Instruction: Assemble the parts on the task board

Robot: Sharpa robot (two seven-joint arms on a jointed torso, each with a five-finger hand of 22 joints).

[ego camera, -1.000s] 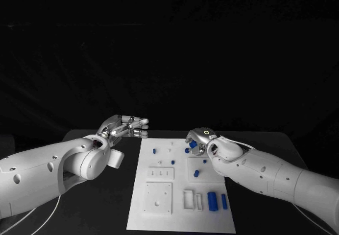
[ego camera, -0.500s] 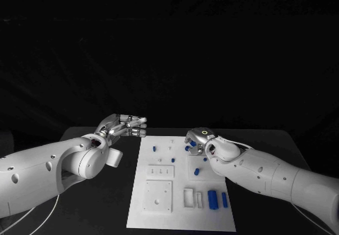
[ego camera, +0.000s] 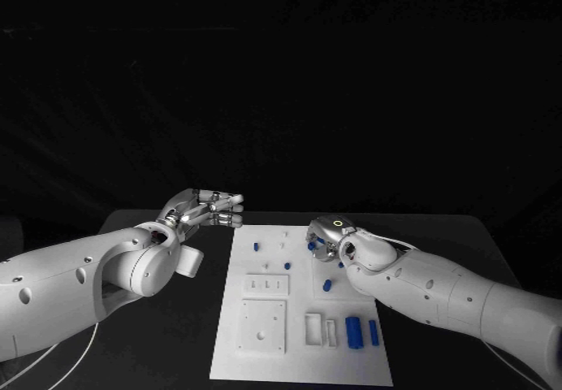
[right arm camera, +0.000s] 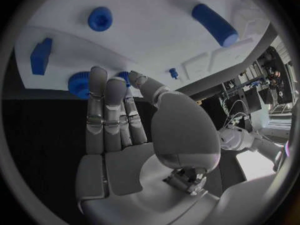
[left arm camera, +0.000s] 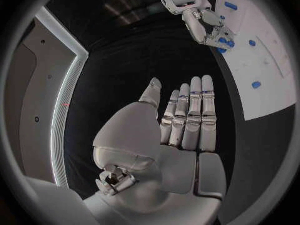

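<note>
The task board (ego camera: 264, 357), a long white plate, is laid mid-table w/ its long axis running away from the robot; bare black table (ego camera: 451, 236) is seen along both long edges. The left hand (ego camera: 209, 210) is held off the board's far-left corner, fingers straight & together, nothing gripped. The right hand (ego camera: 329, 236) is set over the far-right part, fingertips (right arm camera: 97, 77) at a blue gear-like part (right arm camera: 79, 83); whether it's gripped can't be told. Blue cylinders (ego camera: 352, 332) lie lengthwise near-right
</note>
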